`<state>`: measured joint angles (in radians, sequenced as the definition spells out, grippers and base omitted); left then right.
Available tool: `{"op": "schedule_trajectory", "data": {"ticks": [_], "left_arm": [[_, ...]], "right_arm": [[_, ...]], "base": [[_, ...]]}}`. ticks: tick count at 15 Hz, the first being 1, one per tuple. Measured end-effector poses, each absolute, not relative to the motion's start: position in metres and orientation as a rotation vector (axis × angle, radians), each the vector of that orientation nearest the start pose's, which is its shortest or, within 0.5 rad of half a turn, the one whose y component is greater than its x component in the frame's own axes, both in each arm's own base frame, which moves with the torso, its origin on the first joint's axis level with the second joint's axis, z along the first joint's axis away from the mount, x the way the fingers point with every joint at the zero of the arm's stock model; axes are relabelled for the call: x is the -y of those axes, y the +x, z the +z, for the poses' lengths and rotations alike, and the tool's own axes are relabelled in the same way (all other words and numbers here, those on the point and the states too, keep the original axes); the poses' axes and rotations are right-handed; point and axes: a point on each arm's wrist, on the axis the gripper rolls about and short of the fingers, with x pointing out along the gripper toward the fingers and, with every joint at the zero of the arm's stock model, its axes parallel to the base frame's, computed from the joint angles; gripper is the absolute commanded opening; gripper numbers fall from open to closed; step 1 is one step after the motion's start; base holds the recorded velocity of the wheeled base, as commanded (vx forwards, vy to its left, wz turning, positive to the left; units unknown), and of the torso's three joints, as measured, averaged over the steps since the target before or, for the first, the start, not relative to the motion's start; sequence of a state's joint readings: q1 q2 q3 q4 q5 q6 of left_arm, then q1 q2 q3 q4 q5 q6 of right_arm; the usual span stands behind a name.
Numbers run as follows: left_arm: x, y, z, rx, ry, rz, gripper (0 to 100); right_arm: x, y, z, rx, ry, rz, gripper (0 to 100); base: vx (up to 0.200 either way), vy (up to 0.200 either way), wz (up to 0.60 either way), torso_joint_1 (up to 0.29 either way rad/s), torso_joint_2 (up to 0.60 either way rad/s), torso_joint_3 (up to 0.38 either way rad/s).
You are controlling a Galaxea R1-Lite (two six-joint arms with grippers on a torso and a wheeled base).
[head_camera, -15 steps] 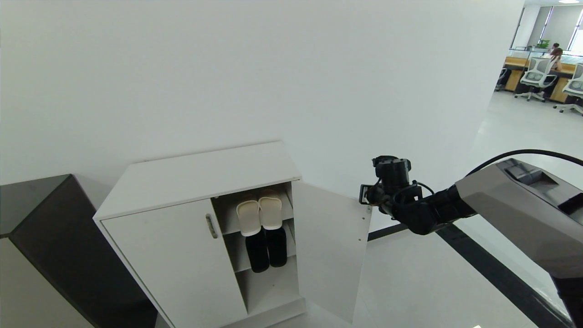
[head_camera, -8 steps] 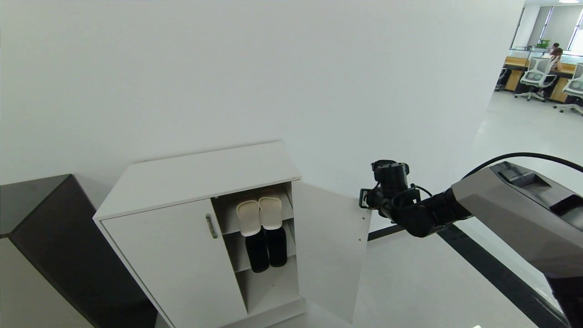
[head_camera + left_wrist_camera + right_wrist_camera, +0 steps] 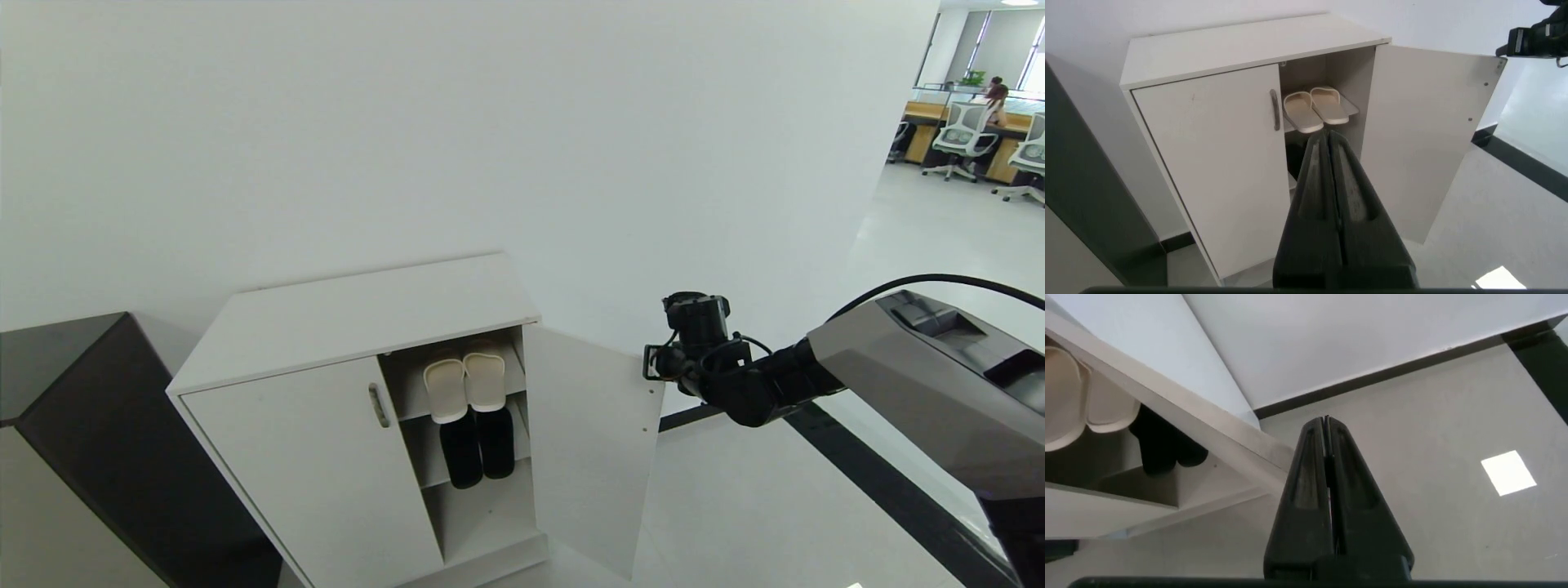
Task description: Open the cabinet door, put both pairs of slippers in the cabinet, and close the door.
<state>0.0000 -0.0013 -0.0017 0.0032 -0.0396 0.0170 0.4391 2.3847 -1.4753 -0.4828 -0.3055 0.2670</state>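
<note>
The left gripper hangs in front of the cabinet, its fingers pressed together with nothing between them. The right gripper is also clenched and holds nothing. During the last second it has come a little down and a little toward the cabinet, so now it stands just beside the upper free corner of the open door. I cannot tell if it already touches this corner. The open door itself has not swung in that time, and it stands wide, at the right side of the cabinet.

The other door is closed, with its handle at the inner edge. Behind the opening, the white slippers lie on the upper shelf with their ends over its front edge. The black slippers lie on the shelf just below, in the same way.

In my judgement both pairs are already stored, and only the closing remains. The right gripper seems to prepare a push on the door's outer edge.

No brand, label or other writing can be read on the cabinet, the doors or the slippers
</note>
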Motion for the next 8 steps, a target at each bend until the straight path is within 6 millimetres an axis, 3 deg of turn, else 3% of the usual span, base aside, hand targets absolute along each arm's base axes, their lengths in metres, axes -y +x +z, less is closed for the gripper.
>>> {"op": "schedule_trajectory", "data": {"ticks": [4,8], "left_arm": [[0.001,-0.023,0.076,0.0,0.018,-0.04,0],[0.001,-0.023,0.076,0.0,0.019,-0.04,0]], "right_arm": [[-0.207,0.424,0.072,-0.426,0.094,0.099,0],[-0.237,0.391,0.073,-0.452,0.062,0.17,0]], "base": [[0.0,0.0,0.0,0.0,0.0,0.0],[0.0,0.0,0.0,0.0,0.0,0.0]]}}
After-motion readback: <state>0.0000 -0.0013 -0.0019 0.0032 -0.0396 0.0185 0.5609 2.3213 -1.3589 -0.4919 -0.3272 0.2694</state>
